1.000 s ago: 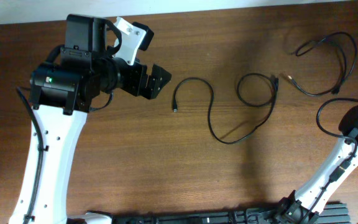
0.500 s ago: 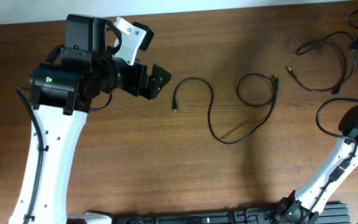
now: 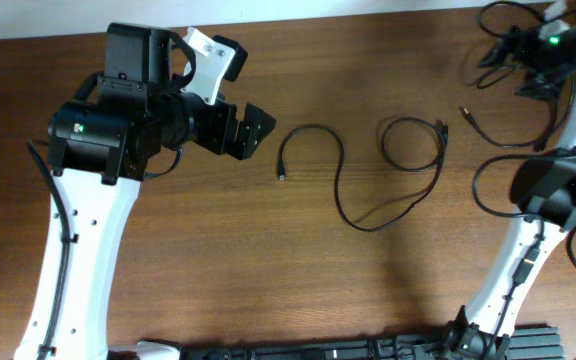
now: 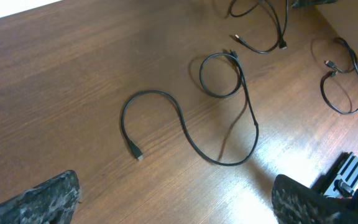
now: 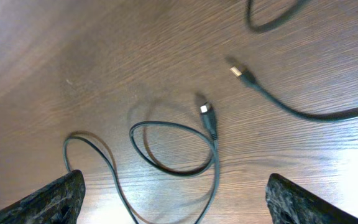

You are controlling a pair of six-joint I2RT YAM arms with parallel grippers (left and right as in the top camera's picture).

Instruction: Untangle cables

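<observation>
Wooden table [image 3: 368, 300] holds cables [image 3: 341, 165]: one looped centrally, another far right.

No words, numbers, labels or signs can be read in any view; the cables [image 3: 341, 160] show no print that can be made out; the table [image 3: 218, 260] shows none either.

Two robot arms [image 3: 78, 250], one table [image 3: 268, 300], at least two loose cables [image 3: 342, 160].

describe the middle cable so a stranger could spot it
On the wooden table, look right of the left gripper. The cable there lies alone in an S with one end curled into a ring, unlike the other cables in the right corner.
</observation>
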